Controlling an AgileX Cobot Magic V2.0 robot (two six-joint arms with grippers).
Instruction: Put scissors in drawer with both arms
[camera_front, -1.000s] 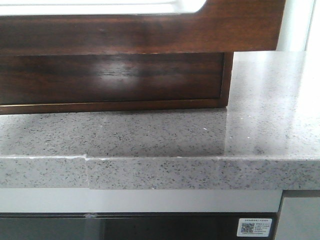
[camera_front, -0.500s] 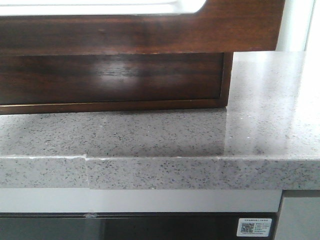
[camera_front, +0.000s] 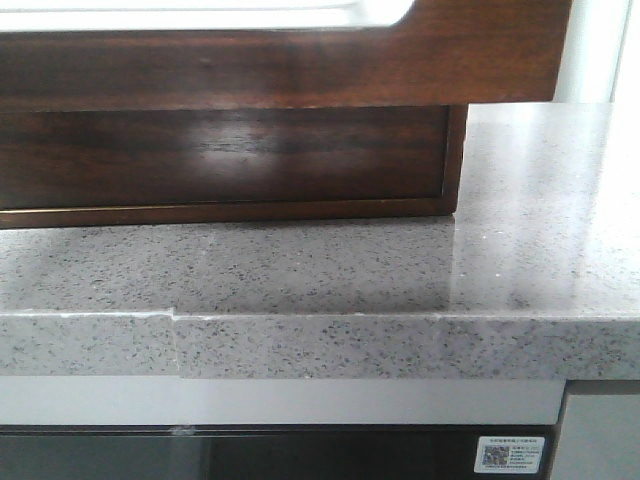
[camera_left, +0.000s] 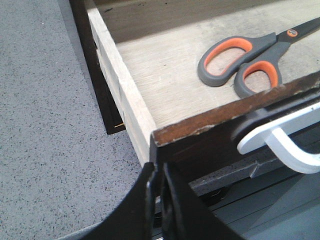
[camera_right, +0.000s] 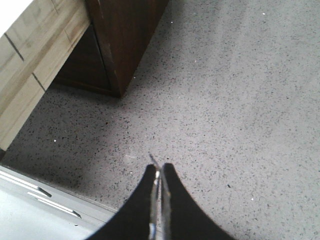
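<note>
A speckled grey stone surface (camera_front: 330, 270) fills the middle of the front view, with the wide, glossy dark-brown wooden drawer (camera_front: 300, 65) pulled open across the top of the frame, its pale rounded cutout just showing along the upper edge. Seen from the left wrist, the drawer's pale wooden floor occupies the upper centre, and the grey-and-orange-handled scissors (camera_left: 245, 57) lie flat on it at upper right, just behind the dark front panel; a white curved handle (camera_left: 280, 142) juts from that panel at right centre. The left tool (camera_left: 159, 200), black fingers pressed together and pinching nothing, sits at the bottom centre of its view, beside the drawer's front corner. The right tool (camera_right: 159, 195), likewise pressed together and empty, hangs at bottom centre of its view over bare stone, apart from the dark cabinet corner (camera_right: 125, 45) at upper left. With the scissors already inside, the placing step appears done; what likely remains is closing the drawer, which would call for a tool to press squarely on the front panel and push it straight in.
</note>
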